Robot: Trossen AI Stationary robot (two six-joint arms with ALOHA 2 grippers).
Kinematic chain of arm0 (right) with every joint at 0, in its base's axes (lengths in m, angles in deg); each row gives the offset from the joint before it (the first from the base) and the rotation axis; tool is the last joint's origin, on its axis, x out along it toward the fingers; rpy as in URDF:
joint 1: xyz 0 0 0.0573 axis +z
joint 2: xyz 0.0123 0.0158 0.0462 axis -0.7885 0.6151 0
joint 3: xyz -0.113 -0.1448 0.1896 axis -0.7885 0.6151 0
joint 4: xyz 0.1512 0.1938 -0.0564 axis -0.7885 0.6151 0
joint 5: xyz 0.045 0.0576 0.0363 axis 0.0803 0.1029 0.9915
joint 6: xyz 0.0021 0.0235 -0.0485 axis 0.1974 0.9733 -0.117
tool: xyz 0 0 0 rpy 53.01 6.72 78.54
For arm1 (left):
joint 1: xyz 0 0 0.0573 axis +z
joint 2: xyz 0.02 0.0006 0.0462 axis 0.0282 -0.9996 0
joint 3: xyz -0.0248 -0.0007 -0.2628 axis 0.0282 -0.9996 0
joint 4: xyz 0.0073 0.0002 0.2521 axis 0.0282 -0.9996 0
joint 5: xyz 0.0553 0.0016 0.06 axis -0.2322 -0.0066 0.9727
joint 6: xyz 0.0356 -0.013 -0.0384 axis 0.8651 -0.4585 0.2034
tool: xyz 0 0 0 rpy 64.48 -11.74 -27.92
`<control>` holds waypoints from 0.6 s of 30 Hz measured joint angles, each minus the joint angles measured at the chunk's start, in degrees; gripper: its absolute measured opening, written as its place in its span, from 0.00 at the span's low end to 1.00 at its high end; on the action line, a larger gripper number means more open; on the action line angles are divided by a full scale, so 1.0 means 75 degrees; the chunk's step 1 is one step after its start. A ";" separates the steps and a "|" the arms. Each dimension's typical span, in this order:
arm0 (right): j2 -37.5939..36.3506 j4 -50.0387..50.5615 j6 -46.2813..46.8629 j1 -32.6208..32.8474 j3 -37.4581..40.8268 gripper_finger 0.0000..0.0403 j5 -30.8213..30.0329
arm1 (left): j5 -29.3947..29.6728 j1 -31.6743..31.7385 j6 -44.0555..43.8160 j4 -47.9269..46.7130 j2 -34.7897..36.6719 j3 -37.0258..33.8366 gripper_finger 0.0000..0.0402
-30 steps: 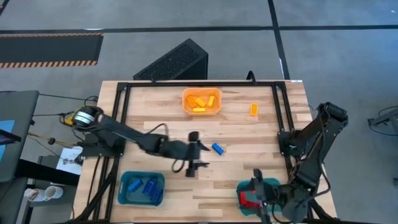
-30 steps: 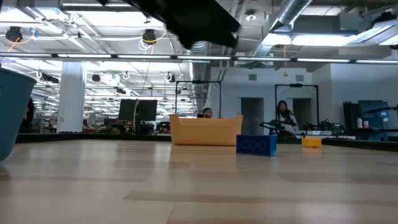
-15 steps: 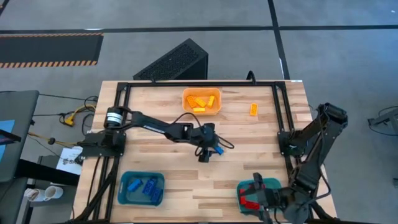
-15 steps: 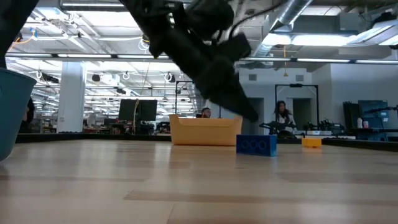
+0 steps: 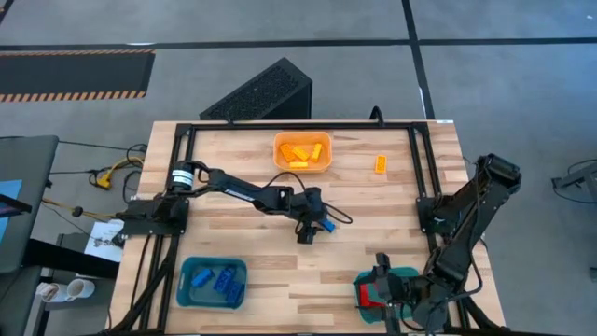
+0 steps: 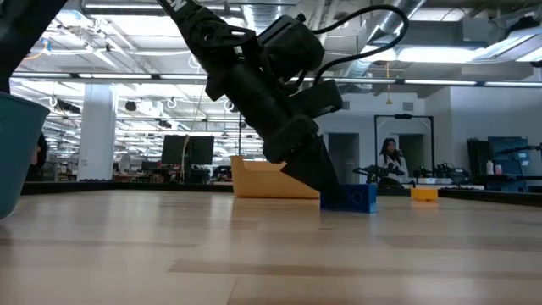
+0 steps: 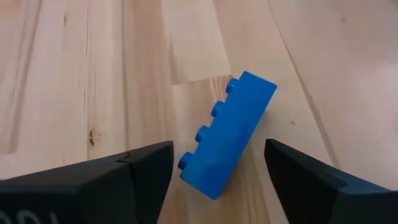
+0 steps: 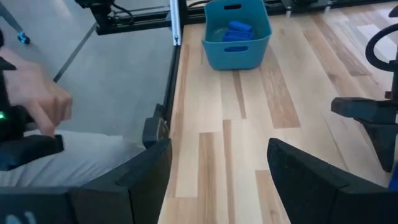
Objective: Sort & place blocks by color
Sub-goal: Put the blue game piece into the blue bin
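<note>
A blue block [image 7: 227,134] lies flat on the wooden table, near its middle [image 5: 327,224]. My left gripper [image 7: 219,152] is open and slants down over it, one finger on each side of the block and neither touching it. In the low view the gripper's fingertips [image 6: 326,182] reach down beside the block [image 6: 356,197]. My right gripper [image 8: 217,162] is open and holds nothing; it hangs above the teal bin with red blocks [image 5: 373,297] at the near right corner. An orange block [image 5: 380,164] lies alone at the far right.
An orange bin [image 5: 301,152] with orange blocks stands at the far middle. A teal bin [image 5: 213,283] with blue blocks stands at the near left. A black frame [image 5: 187,140] runs along the table's edges. A person's hand [image 8: 34,93] shows beyond the table's edge.
My left gripper has swung from the table's near middle toward the right and far side and has come down onto the blue block, tipping more steeply downward. Its fingers now stand on either side of the block. The block has not moved.
</note>
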 joint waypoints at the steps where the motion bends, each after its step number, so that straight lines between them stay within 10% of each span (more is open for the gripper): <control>1: 0.0003 -0.0003 -0.0002 -0.0025 0.0017 0.71 0.0000 | 0.0003 -0.0012 0.0011 0.0000 0.0000 0.0003 0.57; 11: 0.0000 -0.0020 -0.0023 -0.0125 0.0081 0.71 -0.0014 | 0.0580 -0.0133 0.0134 -0.0104 0.0040 0.0001 0.14; 18: 0.0000 0.0019 -0.0086 -0.0365 0.0078 0.71 -0.0021 | 0.0683 -0.0404 0.0403 -0.1511 0.1314 -0.0006 0.14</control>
